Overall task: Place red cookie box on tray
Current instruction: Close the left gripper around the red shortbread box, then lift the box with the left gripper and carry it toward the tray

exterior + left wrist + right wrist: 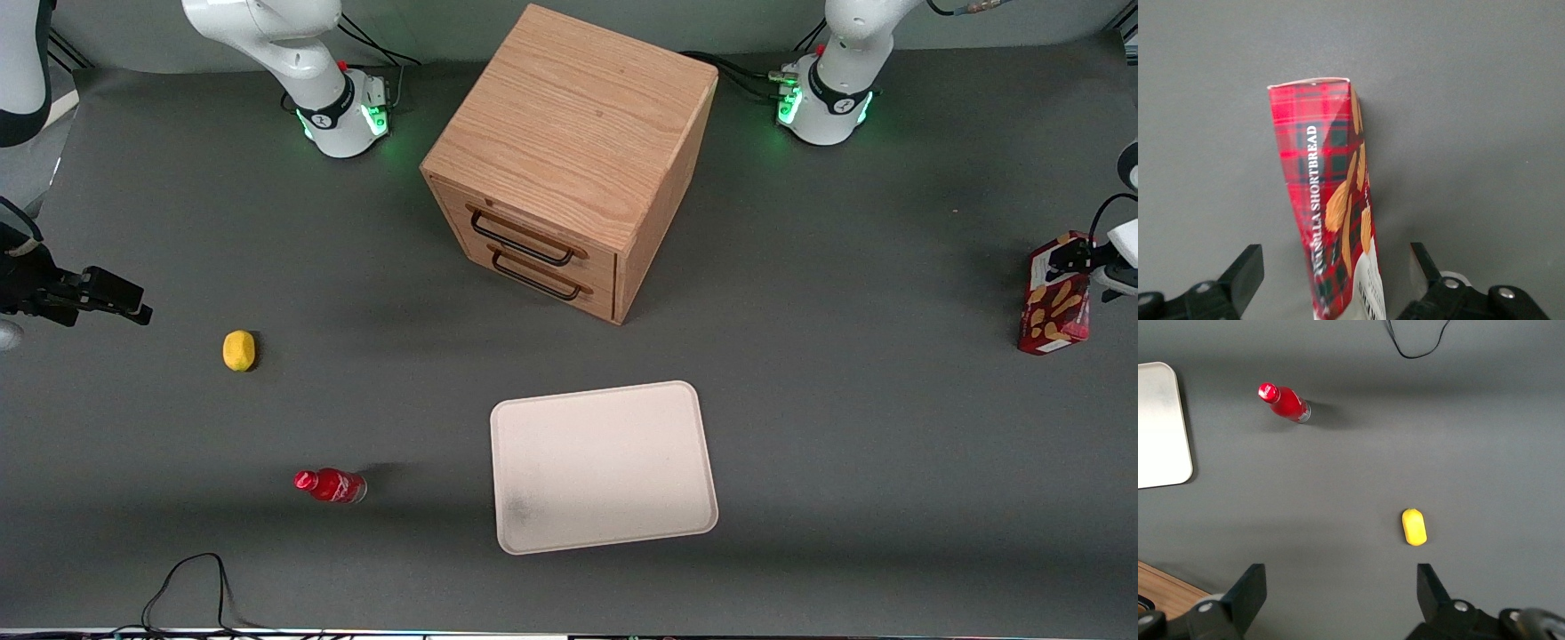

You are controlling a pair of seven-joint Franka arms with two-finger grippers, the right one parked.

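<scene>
The red cookie box [1056, 305] stands upright on the grey table at the working arm's end, a plaid red box with tan cookie pictures. In the left wrist view the box [1328, 200] rises between the two fingers, with a gap on each side. My left gripper [1076, 256] is at the box's top end, open around it [1336, 260] and not touching it. The cream-white tray [605, 467] lies flat near the front camera, in front of the cabinet and far from the box. Its corner also shows in the right wrist view [1158, 427].
A wooden two-drawer cabinet [569, 160] stands mid-table, farther from the front camera than the tray. A small red bottle [331, 485] and a yellow lemon [238, 350] lie toward the parked arm's end. A black cable [191, 578] loops at the table's near edge.
</scene>
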